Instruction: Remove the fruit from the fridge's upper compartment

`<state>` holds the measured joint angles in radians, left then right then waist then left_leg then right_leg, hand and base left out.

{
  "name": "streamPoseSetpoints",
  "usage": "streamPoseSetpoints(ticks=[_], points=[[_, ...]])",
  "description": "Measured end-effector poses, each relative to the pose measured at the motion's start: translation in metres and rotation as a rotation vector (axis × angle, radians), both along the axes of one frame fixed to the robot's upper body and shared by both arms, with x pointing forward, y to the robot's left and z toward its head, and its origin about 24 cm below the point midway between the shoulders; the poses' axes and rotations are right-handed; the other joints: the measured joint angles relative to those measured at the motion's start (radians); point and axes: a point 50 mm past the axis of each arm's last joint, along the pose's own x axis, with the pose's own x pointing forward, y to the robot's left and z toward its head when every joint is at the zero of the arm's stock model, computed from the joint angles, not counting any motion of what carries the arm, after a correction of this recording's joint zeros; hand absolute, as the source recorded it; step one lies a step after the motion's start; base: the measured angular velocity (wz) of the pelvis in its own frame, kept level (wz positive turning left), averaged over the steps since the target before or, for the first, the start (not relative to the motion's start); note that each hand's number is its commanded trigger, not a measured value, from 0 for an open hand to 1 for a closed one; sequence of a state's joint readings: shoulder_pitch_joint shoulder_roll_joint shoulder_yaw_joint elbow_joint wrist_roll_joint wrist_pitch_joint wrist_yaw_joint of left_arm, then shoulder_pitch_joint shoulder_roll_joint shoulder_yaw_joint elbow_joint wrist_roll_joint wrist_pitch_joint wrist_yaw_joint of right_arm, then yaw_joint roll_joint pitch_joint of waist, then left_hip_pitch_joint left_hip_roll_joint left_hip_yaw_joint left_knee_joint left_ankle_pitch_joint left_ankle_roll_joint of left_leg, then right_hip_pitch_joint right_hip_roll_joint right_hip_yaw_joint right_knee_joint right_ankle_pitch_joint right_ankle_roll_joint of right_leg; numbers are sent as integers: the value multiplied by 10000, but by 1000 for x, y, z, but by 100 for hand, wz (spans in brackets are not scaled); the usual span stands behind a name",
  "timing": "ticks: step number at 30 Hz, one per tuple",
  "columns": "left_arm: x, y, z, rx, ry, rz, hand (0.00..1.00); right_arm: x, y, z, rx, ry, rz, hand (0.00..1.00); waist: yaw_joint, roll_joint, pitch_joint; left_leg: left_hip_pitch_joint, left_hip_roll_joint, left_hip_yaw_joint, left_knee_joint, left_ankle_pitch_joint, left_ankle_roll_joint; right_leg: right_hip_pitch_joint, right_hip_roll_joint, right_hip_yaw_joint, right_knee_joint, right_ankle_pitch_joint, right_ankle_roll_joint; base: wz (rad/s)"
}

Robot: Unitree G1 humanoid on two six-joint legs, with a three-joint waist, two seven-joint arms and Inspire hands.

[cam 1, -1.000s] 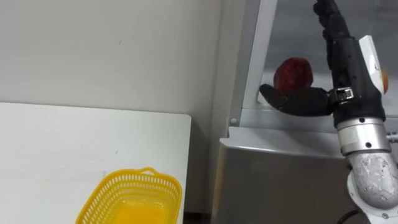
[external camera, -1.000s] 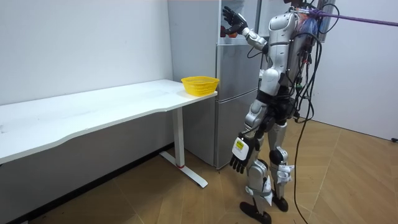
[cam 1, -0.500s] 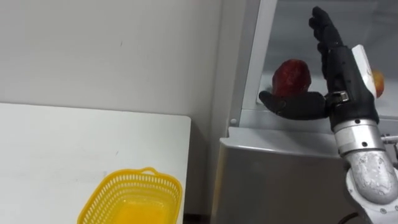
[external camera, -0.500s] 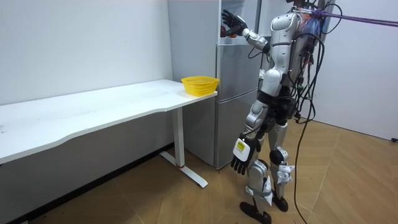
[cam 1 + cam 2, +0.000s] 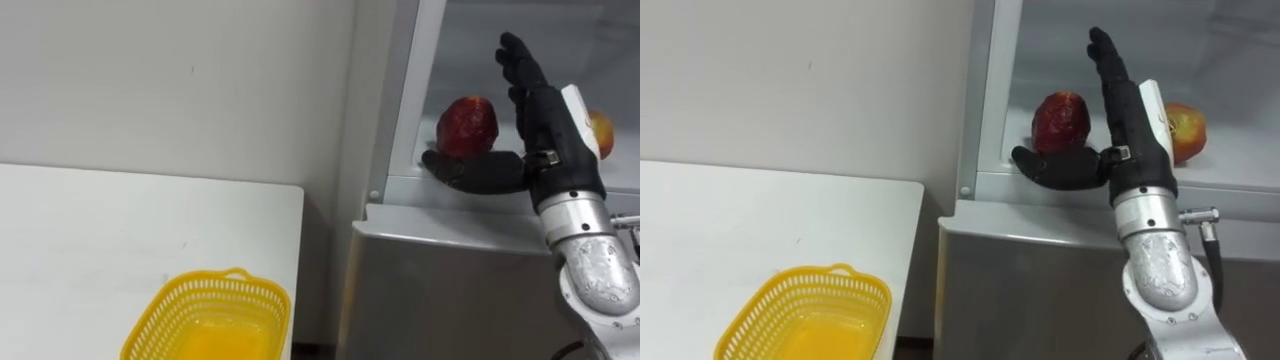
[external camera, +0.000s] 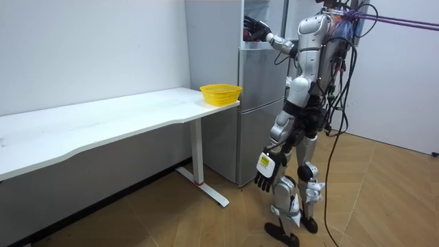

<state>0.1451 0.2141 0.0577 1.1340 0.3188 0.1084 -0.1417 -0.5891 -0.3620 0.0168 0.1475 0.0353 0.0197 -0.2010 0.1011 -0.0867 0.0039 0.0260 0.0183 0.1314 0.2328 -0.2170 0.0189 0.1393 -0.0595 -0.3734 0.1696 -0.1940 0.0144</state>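
Empty right hand (image 5: 1128, 125) spread open beside red fruit (image 5: 1060, 120) in fridge (image 5: 985, 110), orange fruit (image 5: 1189, 132) half hidden behind it

1. The right hand (image 5: 1124, 135) is raised into the open upper fridge compartment (image 5: 1240, 60), its fingers (image 5: 1106, 60) straight and pointing up.
2. Its thumb (image 5: 1045, 165) is spread towards the robot's left, low in front of a dark red fruit (image 5: 1060, 118); whether they touch cannot be told.
3. An orange-red fruit (image 5: 1186, 130) sits on the same shelf (image 5: 1060, 187), on the far side of the hand.
4. A yellow basket (image 5: 810, 290) stands on the white surface (image 5: 740, 215), close to the fridge.
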Motion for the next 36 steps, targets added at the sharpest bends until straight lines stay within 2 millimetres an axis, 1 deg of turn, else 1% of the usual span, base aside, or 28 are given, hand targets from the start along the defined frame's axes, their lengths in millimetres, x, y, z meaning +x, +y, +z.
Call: streamPoseSetpoints(ticks=[4, 8, 10, 12, 15, 17, 18, 21, 23, 25, 26, 27, 28, 33, 36], points=[[3, 1, 1, 21, -68, -25, 0, 4, -2, 0, 5, 141, -28, 0, 12, 1, -3, -38, 6, -14, 35, 0, 0, -7, 8, -11, 4, 0, 0, 0], [4, 1, 1, -122, 20, -17, 0, 6, -4, 0, -56, 243, -45, 0, 5, -5, -23, -49, 1, -21, 52, 1, 0, -12, 51, -20, 10, 1, -1, 0], [4, 1, 1, -168, 40, -23, 0, 9, -5, 0, -60, 366, -22, 0, 7, -3, -45, -42, 1, -18, 57, 1, 1, -3, 53, -18, 10, 1, -1, 0], [3, 1, 1, -169, 59, 65, 0, 13, -6, -1, -117, 562, 19, 0, 48, 0, -92, -5, 1, -1, 58, 1, 1, 30, 58, 27, 11, 1, -1, 0], [2, 2, 1, -112, 109, 194, 0, 16, -11, -2, -320, 883, 136, 0, 96, 7, -124, 20, -2, -18, 53, 2, 2, 56, 61, 71, 21, 0, -1, 0], [1, 3, 1, -71, 240, 247, 0, 22, -12, -3, -108, 1172, 253, 0, 48, 30, -108, 23, -4, -22, 53, 13, 16, 66, 57, 67, 20, 1, -2, 2], [1, 3, 1, -49, 287, 262, 0, 25, -15, -4, 185, 1416, 347, 0, 27, 21, -114, 5, -16, -65, 54, 28, 25, 68, 49, 1, 20, 1, -2, 8], [2, 3, 1, -14, 363, 299, 0, 27, -22, -7, 534, 1915, 536, 0, -110, -28, -137, -28, -108, -298, 45, 93, 58, 135, -8, -119, 15, 0, -1, 23], [2, 4, 1, 17, 411, 332, 0, 27, -24, -6, 428, 2002, 627, 0, -114, -55, -139, -21, -129, -308, 45, 104, 73, 144, -22, -119, 14, 0, -1, 6], [2, 5, 2, 61, 485, 364, 0, 27, -24, -7, 493, 2128, 745, 0, -111, -83, -124, -17, -145, -307, 46, 112, 86, 153, -36, -128, 15, 0, 0, 0], [1, 7, 2, 93, 522, 382, 0, 27, -24, -8, 632, 2263, 850, 0, -118, -131, -115, -16, -150, -308, 47, 115, 91, 152, -41, -119, 15, 0, 0, 0], [2, 9, 3, 143, 543, 387, 0, 28, -26, -9, 777, 2387, 1005, 0, -125, -172, -79, -17, -150, -306, 50, 118, 93, 152, -40, -110, 15, 0, -1, 0], [2, 10, 3, 172, 555, 393, 0, 28, -26, -10, 855, 2468, 1077, 0, -130, -189, -73, -22, -148, -305, 51, 119, 93, 148, -39, -108, 15, 0, -1, 0], [1, 15, 5, 304, 649, 419, 0, 38, -35, -11, 1132, 3209, 1346, 0, -165, -279, -123, -16, -155, -287, 77, 121, 98, 167, -55, -134, 20, 2, 1, 0], [0, 17, 5, 366, 724, 448, 0, 40, -36, -10, 1187, 3417, 1467, 0, -131, -277, -126, 9, -156, -280, 82, 124, 103, 183, -57, -137, 23, 2, 1, 0]])
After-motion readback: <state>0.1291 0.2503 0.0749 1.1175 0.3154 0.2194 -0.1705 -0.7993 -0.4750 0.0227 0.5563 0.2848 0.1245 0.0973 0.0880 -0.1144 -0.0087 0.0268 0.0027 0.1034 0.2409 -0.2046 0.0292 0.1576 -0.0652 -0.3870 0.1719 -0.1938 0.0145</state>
